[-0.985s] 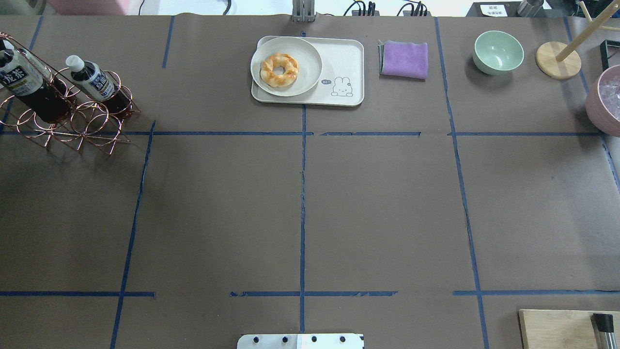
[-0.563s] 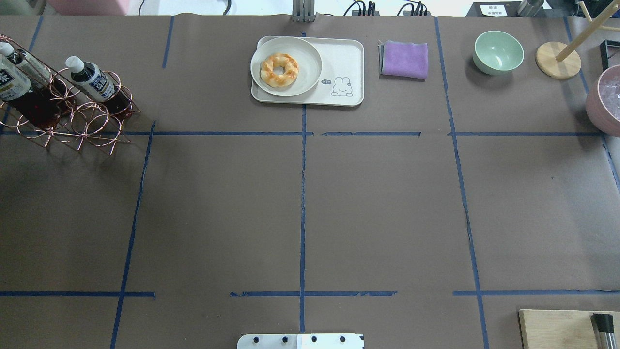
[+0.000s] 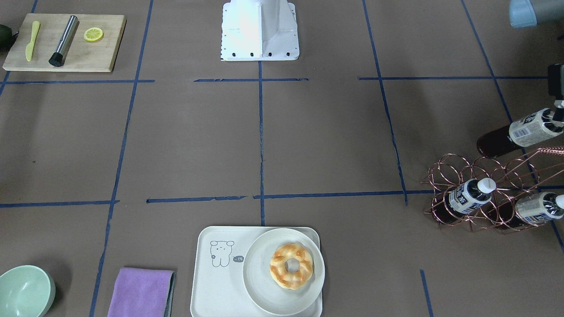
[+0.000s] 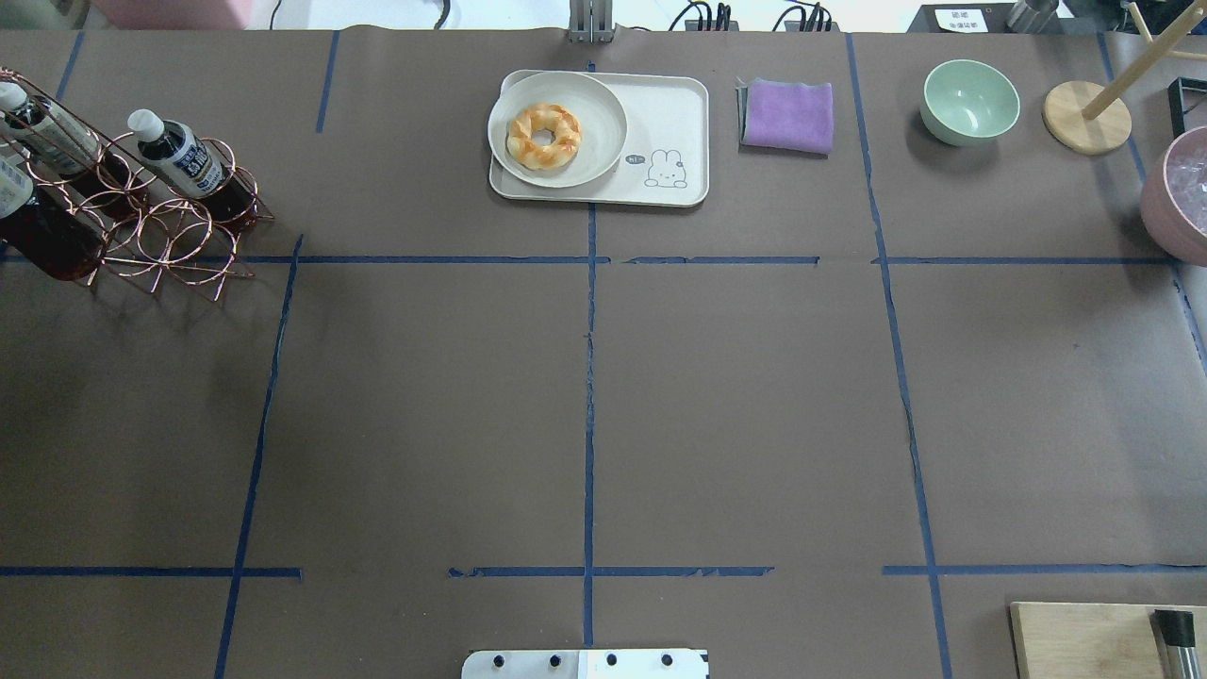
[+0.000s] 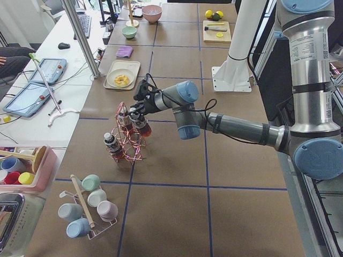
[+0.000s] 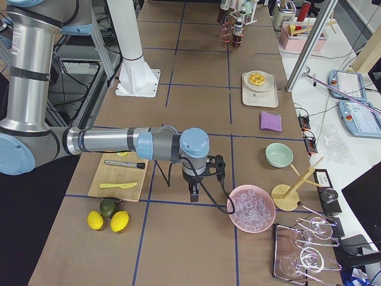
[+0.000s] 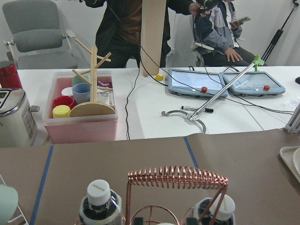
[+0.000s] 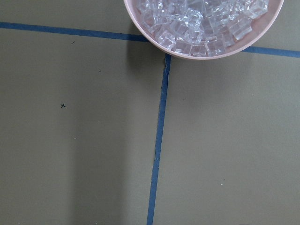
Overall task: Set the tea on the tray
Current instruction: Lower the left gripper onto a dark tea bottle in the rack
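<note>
Brown tea (image 3: pixel 524 130) tilted beside rack (image 3: pixel 506 170), clamped in left jaws, right jaws open.

The tea bottle (image 3: pixel 520 132) is clear plastic, dark brown inside, with a pale printed label. It hangs slightly tilted above the worktop, just beside the wire rack (image 3: pixel 484 193), its neck end at the left gripper (image 3: pixel 558 112). The tray (image 3: pixel 211 286), cream-white with rounded corners, a raised rim and a grey bear drawing, lies flat, well apart from the bottle
</note>
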`<state>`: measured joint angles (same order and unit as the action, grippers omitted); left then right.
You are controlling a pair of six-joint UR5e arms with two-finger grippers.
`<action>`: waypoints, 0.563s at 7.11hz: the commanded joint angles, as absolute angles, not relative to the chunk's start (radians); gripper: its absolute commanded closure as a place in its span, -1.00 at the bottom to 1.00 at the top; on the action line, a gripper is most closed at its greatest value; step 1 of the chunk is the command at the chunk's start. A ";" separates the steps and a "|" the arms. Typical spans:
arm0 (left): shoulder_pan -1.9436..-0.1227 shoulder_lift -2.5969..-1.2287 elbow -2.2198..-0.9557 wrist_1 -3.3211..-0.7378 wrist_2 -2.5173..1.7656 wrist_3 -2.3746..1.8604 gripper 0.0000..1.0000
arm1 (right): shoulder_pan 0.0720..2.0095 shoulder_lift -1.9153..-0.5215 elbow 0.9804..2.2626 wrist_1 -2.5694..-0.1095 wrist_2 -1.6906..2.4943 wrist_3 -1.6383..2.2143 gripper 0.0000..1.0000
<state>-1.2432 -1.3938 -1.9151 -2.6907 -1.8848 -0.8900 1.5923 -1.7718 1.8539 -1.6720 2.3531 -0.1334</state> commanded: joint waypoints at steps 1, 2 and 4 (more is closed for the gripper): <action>-1.250 -1.403 -1.965 -2.688 -1.931 -0.984 0.96 | 1.592 -1.772 1.855 -1.672 2.353 -0.133 -1.00; -1.247 -1.408 -1.995 -2.681 -1.934 -0.989 0.98 | 1.592 -1.772 1.853 -1.672 2.353 -0.133 -1.00; -1.180 -1.439 -2.000 -2.652 -1.928 -1.046 0.99 | 1.592 -1.772 1.853 -1.672 2.353 -0.133 -1.00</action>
